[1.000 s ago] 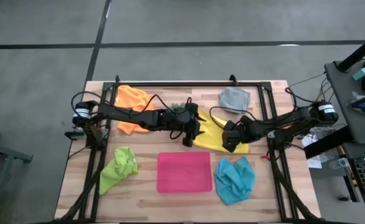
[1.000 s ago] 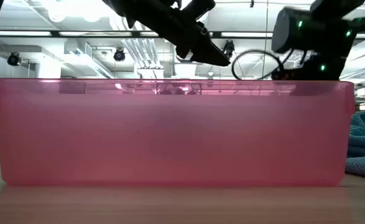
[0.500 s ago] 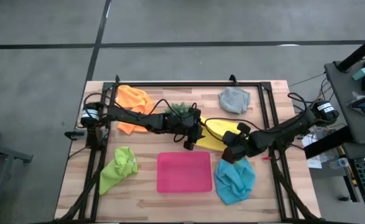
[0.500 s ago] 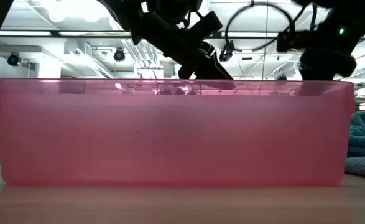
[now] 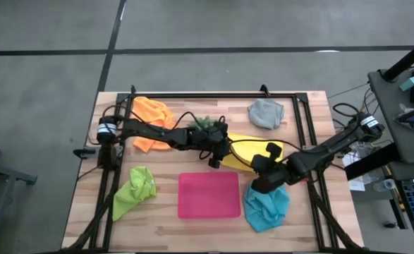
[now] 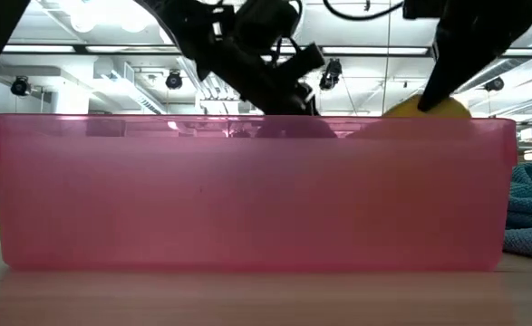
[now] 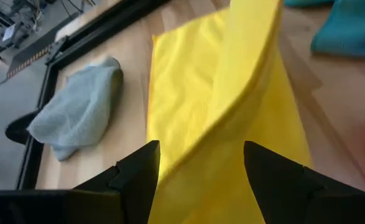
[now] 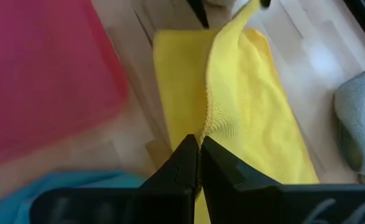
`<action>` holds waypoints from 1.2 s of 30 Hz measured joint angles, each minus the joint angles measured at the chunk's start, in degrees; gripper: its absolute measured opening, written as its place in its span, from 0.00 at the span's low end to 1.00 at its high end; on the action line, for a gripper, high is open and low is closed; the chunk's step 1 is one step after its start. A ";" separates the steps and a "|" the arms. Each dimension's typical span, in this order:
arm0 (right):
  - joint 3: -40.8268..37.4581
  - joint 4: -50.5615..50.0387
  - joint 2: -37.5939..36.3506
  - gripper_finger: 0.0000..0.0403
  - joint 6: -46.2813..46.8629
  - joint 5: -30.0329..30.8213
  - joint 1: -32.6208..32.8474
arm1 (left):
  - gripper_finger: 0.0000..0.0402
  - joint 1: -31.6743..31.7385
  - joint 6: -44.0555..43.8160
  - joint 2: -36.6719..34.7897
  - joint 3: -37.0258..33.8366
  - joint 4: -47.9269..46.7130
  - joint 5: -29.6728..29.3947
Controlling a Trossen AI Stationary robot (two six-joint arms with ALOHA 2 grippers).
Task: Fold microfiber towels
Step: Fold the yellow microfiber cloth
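Yellow towel edge pinched in right end effector

Bright, even overhead light; blurred foregrounds

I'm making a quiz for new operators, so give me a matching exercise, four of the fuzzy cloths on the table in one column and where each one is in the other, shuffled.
Things:
1. yellow microfiber towel
2. grey microfiber towel
3. orange microfiber towel
4. light blue microfiber towel

Places:
A. far left corner of the wooden table
B. crumpled right of the flat pink plastic tray
C. edge pinched in the shut right gripper
D. far side, right of centre

Pairs: 1-C, 2-D, 3-A, 4-B
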 joint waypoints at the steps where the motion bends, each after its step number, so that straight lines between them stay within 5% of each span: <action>1: 0.53 -0.40 0.00 0.02 0.01 0.06 0.28 | 0.54 0.00 0.61 0.29 0.00 0.02 0.00; 17: 4.00 -5.46 0.20 0.02 -0.37 -0.26 9.10 | 0.45 1.09 3.29 1.29 -0.57 3.23 0.18; 24: -1.06 -3.11 0.23 0.02 7.23 -6.31 11.71 | 0.42 1.01 -1.44 1.29 -0.57 5.10 0.74; 30: -5.74 2.61 0.26 0.02 11.04 -8.51 13.96 | 0.47 1.01 -8.56 1.11 0.03 -1.84 9.08; 36: -7.49 5.20 0.24 0.02 12.52 -8.34 14.38 | 0.54 1.09 -14.70 0.98 0.09 -5.12 7.97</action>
